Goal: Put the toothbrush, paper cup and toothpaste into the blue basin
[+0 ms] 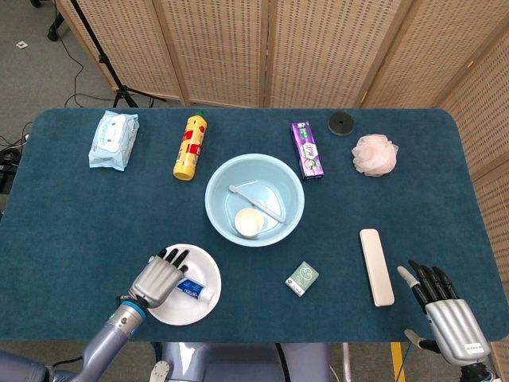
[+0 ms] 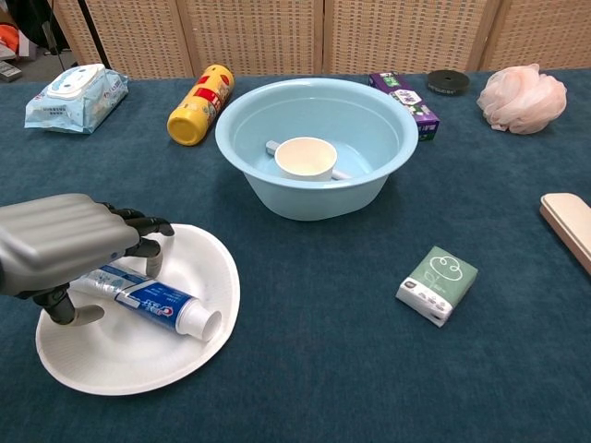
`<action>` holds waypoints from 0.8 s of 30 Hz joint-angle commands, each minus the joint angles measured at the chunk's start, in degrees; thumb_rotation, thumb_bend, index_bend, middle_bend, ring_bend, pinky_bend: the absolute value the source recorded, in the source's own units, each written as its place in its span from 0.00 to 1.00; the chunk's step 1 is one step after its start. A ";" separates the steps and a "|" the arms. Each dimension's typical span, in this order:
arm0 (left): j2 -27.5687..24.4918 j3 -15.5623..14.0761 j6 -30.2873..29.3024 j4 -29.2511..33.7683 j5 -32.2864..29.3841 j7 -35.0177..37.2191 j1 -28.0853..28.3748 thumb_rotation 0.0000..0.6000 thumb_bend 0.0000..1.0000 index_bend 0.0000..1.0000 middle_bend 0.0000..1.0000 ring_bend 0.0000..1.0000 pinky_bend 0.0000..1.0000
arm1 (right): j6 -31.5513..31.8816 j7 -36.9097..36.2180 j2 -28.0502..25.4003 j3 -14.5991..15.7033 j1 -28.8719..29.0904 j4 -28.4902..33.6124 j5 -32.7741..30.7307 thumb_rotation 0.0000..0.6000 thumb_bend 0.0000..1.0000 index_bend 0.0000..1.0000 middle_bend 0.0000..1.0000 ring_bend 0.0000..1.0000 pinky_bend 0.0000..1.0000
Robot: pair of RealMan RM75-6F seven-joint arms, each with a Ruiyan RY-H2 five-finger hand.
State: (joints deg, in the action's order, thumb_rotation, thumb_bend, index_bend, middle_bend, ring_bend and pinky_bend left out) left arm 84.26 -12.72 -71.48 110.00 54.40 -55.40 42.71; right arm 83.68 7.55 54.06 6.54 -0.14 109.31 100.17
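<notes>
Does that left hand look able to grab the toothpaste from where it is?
Probably yes: the left hand hangs right over the toothpaste on the plate, nothing between.

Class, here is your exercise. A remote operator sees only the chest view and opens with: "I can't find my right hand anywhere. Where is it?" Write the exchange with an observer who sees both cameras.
Observer: The head view shows the right hand by the table's near right corner, fingers apart, holding nothing.
Operator: Is the toothbrush really in the basin? I see only a bit of it behind the cup.
Observer: Yes. From above, the toothbrush lies wholly inside the blue basin, next to the paper cup.
Operator: That beige case is cut off at my right edge. Is it clear of the hand?
Observer: From above, the whole beige case shows, lying apart from the right hand on its basin side.
</notes>
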 commanded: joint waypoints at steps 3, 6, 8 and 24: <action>2.14 -0.89 -2.42 -4.47 5.96 0.41 -2.80 1.00 0.33 0.45 0.22 0.20 0.29 | -0.01 0.03 0.02 0.02 0.00 0.03 0.08 1.00 0.10 0.00 0.00 0.00 0.00; 2.79 -0.97 -2.91 -6.33 7.89 0.03 -3.85 1.00 0.35 0.51 0.25 0.22 0.30 | 0.01 0.01 -0.02 0.03 -0.02 0.09 0.09 1.00 0.10 0.00 0.00 0.00 0.00; 3.20 -0.90 -3.09 -7.35 8.95 0.22 -4.52 1.00 0.35 0.53 0.27 0.24 0.32 | 0.02 0.00 -0.04 0.04 -0.02 0.11 0.13 1.00 0.10 0.00 0.00 0.00 0.00; 3.77 2.90 -5.74 -12.88 21.23 6.80 -8.48 1.00 0.38 0.72 0.42 0.38 0.41 | -0.14 0.29 0.06 0.04 -0.02 0.19 0.13 1.00 0.10 0.00 0.00 0.00 0.00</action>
State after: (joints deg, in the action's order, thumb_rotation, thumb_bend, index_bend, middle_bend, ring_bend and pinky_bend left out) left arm 88.57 -10.66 -77.06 96.69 74.71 -49.53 34.33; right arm 83.54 7.84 54.12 6.58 -0.16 109.50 100.30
